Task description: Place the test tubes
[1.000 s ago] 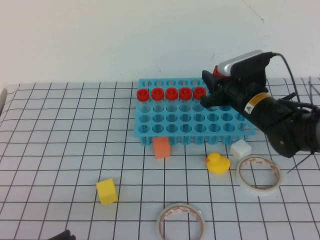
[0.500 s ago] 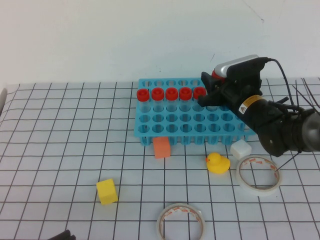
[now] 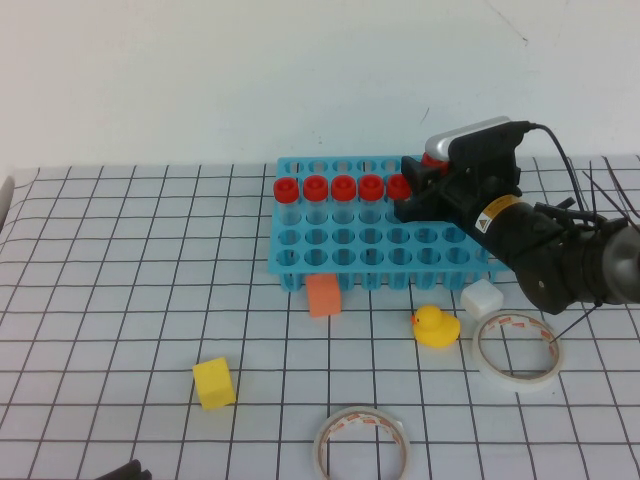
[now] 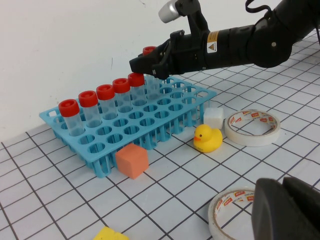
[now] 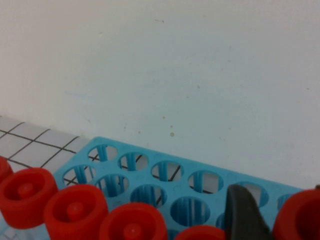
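Right gripper (image 3: 410,202) has shifted a little left over the rack (image 3: 300,250) since a second ago; nothing else has moved. It sits above the rack's back right part, clamped on a tube (image 4: 152,86). The red cap (image 4: 149,50) sticks up above the fingers (image 4: 142,64) and the clear body hangs below. The tube is upright, with its lower end at the rack's top surface. It lines up with the filled row, just right of the last one there. Can't tell if the tip is in a hole.

Five tubes (image 3: 343,190) with red caps stand side by side in the rack's second row from the back, starting at the left end. The other holes that show are unfilled.

Left gripper (image 4: 285,200) is parked well in front of the rack to the left, low at the near table edge, closed, holding nothing.

- Orange cube (image 3: 323,296): against the rack's front edge, left of middle.
- White cube (image 3: 481,296): just off the rack's front right corner.
- Duck (image 3: 435,326): in front of the rack, near the white cube.
- Tape roll (image 3: 517,348): flat, right of the duck, just in front of the white cube.
- Second roll (image 3: 362,445): flat, well in front of the rack.
- Yellow cube (image 3: 214,383): well in front of the rack, off its left corner.
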`<state>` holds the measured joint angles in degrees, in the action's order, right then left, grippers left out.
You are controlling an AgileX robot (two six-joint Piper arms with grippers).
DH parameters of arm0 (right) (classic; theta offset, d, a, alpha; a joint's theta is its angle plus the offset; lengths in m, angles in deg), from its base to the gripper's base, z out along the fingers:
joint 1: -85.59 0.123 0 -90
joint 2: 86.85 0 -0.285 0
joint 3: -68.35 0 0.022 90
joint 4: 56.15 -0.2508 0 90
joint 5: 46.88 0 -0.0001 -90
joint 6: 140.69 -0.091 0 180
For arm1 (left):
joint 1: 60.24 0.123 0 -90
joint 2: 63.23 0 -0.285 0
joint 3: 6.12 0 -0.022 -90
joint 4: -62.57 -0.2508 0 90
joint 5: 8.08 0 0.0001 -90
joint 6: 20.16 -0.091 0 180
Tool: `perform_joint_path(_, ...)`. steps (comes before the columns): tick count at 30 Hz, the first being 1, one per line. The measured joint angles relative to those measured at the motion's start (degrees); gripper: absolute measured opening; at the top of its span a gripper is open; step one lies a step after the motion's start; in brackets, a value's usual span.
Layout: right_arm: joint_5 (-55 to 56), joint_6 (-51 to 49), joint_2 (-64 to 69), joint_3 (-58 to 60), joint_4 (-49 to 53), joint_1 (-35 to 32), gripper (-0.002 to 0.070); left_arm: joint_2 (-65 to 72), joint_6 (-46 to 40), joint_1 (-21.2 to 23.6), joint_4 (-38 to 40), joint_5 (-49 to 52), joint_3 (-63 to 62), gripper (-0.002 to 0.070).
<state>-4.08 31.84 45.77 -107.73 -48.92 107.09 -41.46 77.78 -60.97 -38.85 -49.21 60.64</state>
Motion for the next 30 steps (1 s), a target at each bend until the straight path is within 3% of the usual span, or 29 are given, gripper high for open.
perform_joint_path(21, -1.6, 1.8, 0.0, -0.2, 0.1, 0.0, 0.026, 0.0, 0.0, 0.0, 0.0, -0.1, 0.0, -0.0001)
perform_joint_path(30, -2.6, 1.8, 0.0, -0.5, 0.0, 0.0, 0.0363, 0.0, 0.0, 0.0, 0.0, -0.1, 0.0, -0.0001)
